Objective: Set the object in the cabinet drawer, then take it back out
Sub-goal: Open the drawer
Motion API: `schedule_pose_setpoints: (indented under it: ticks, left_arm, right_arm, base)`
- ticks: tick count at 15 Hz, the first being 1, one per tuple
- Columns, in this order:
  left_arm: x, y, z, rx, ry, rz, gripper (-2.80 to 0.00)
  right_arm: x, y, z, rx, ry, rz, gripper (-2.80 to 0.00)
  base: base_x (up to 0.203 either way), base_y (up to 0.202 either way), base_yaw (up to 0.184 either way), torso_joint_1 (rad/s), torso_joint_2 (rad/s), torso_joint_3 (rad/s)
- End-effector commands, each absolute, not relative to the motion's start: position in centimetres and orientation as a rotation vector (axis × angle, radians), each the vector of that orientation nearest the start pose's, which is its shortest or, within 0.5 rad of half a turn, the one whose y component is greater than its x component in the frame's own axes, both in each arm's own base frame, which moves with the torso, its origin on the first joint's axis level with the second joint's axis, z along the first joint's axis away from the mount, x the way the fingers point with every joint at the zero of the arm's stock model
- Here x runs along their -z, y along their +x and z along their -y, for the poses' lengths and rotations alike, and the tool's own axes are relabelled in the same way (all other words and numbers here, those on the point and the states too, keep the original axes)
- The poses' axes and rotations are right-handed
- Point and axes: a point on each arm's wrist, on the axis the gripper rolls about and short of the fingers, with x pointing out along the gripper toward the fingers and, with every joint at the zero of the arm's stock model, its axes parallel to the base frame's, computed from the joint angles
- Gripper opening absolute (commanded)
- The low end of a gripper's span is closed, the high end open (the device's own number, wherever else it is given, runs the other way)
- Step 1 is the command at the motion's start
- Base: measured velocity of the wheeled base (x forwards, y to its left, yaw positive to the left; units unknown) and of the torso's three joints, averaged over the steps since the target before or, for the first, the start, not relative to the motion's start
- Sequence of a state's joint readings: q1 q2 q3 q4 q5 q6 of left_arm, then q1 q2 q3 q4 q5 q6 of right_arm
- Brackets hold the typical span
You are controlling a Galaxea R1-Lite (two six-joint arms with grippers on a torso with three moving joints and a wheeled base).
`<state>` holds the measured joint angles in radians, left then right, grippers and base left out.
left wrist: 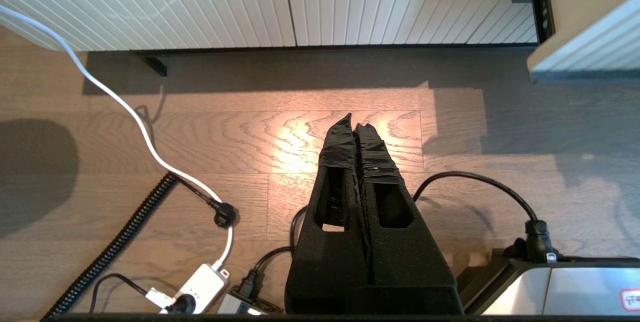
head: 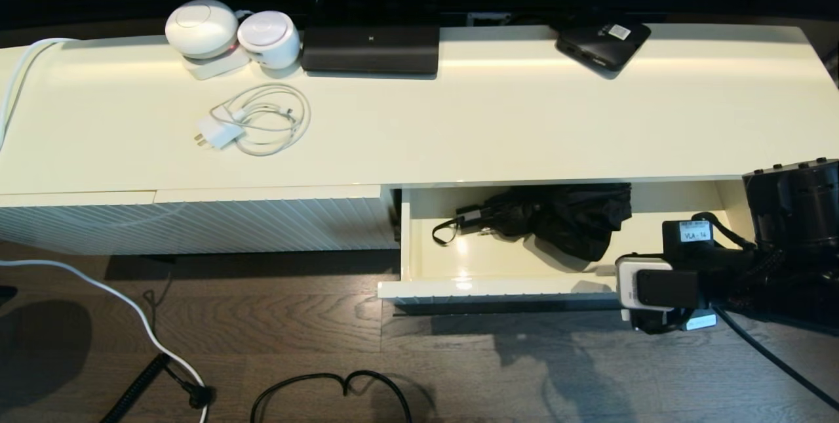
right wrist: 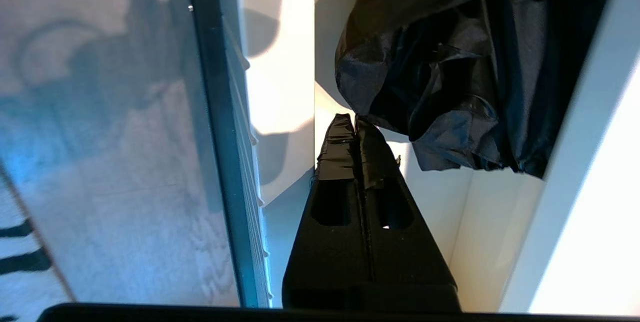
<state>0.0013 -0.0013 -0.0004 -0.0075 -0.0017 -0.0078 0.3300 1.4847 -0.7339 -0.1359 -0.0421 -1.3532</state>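
Note:
The cabinet drawer (head: 498, 288) stands pulled out, glossy cream inside. The black folding umbrella (head: 564, 213) lies in it, loose fabric to the right, short handle (head: 472, 218) and wrist loop (head: 442, 233) to the left. My right arm (head: 655, 288) reaches over the drawer's front right corner. In the right wrist view my right gripper (right wrist: 356, 121) is shut inside the drawer (right wrist: 290, 37), beside its front wall, tips at the edge of the umbrella fabric (right wrist: 450, 62) with nothing between them. My left gripper (left wrist: 354, 120) is shut and empty, low over the wooden floor.
On the cabinet top are a flat black box with a white sticker (head: 603, 42), a black rectangular device (head: 370, 49), two white round devices (head: 202, 27) and a white charger with coiled cable (head: 252, 121). A ribbed panel (head: 196, 223) sits left of the drawer. Cables (head: 131, 311) cross the floor.

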Motion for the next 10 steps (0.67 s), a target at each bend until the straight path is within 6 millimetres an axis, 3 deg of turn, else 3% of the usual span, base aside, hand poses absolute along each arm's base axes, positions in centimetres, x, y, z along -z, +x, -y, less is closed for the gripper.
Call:
schedule_pose_setpoints:
  ticks: [1,10]
  left_arm:
    - [-7.6,-2.3,0.0,-0.001,-0.009,0.011,-2.80]
    - [-7.6,-2.3,0.0,0.000,-0.009,0.011,-2.80]
  right_arm:
    - [-17.3,21.7,-7.5,-0.667,-1.422,-0.332,-2.80]
    - [-14.9,19.3,-7.2,-0.748,-1.430,-0.388,-2.80]
  base:
    - [0.000,0.000,0.000,0.000,0.00,0.000]
    - [0.000,0.000,0.000,0.000,0.00,0.000]
